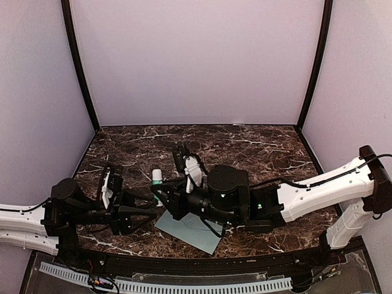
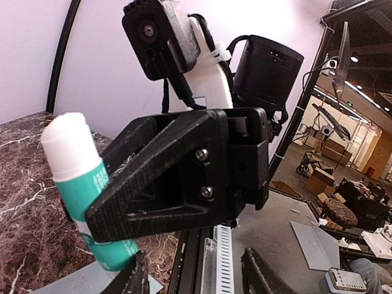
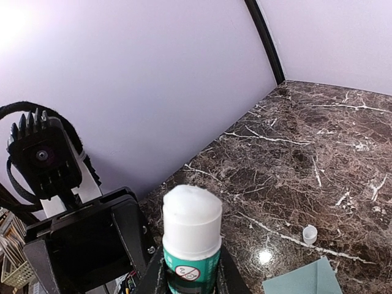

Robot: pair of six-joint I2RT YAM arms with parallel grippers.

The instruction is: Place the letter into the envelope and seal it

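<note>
**Overhead view.** My right gripper [image 1: 162,195] reaches in from the right to the middle of the marble table [image 1: 257,147]. My left gripper [image 1: 144,214] lies just beside it on the left and points toward it. The envelope [image 1: 187,233] lies flat on the table near the front edge, pale teal, turned at a slant. Its far edge is hidden under my right wrist. I cannot tell from this view whether its flap is folded down.

**Right wrist view.** My right gripper pinches a glue stick [image 3: 191,245] between its two fingers [image 3: 231,280]. The stick has a teal label and a bare white top, and it stands roughly upright. A small white cap [image 3: 310,233] sits on the table near a corner of the envelope, apart from it.

**Left wrist view.** My left fingers [image 2: 136,277] are spread with nothing between them. They face my right gripper, which fills the middle of the picture with the stick at its left side. The base of the stick is high above a pale sheet edge. The two do not touch.
</note>
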